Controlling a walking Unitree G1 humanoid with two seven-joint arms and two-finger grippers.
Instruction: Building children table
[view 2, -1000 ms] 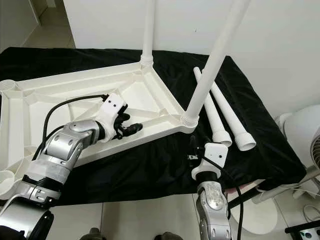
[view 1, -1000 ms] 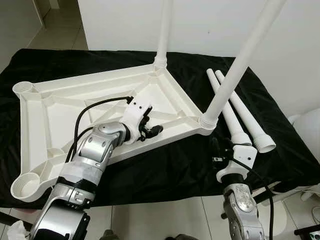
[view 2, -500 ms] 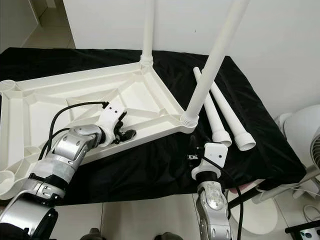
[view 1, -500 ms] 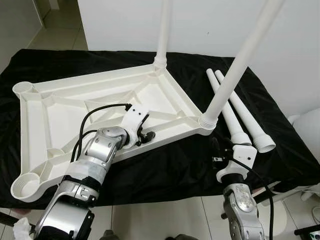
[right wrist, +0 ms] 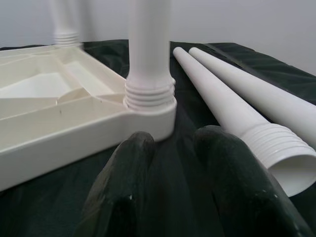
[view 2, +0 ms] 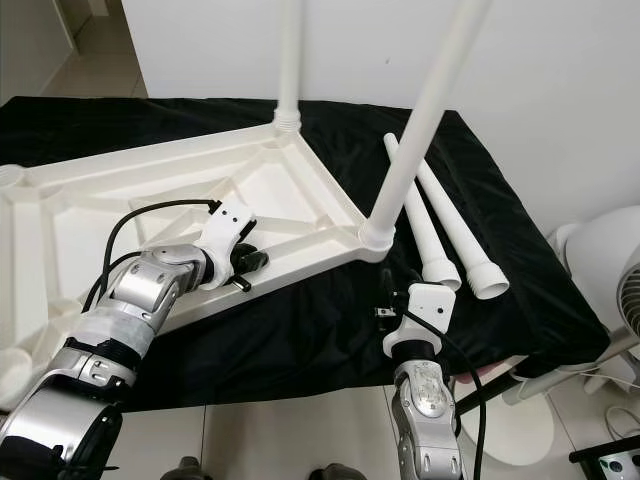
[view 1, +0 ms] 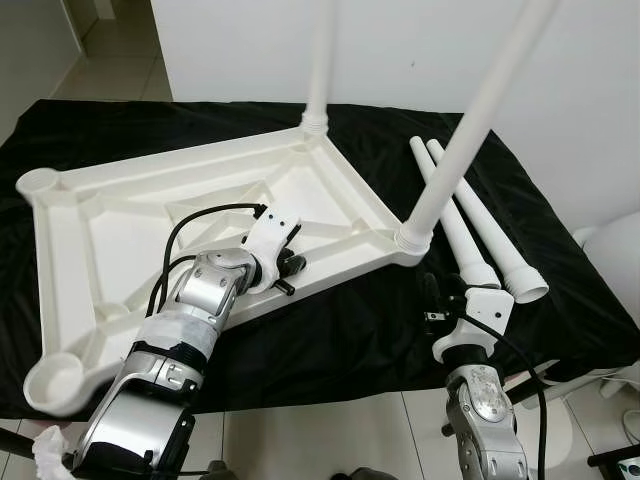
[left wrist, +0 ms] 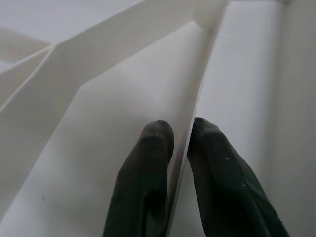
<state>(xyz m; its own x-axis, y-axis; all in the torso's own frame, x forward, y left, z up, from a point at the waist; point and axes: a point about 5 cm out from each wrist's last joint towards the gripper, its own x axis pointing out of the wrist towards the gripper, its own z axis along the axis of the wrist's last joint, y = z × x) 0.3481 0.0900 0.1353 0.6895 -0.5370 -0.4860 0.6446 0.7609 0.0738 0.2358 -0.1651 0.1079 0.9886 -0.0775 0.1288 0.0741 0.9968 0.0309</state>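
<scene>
Parts count — children's table kit

One white tabletop (view 1: 90, 215), upside down; four white legs — two screwed upright into corner sockets (view 1: 320, 60) (view 1: 470, 125), two loose (view 1: 455, 225) (view 1: 490, 230) lying side by side; one black cloth (view 1: 330, 330).

A black cloth (view 1: 330, 340) is covering the work surface, draping over its near edge and wrinkling toward the right corner. A plain white wall (view 1: 400, 50) is rising directly behind it. Glossy pale floor tiles (view 1: 300, 440) are reflecting soft light in front, and more tiled floor (view 1: 110, 60) is stretching away at the upper left. A white fan (view 2: 605, 265) is standing at the right.
</scene>
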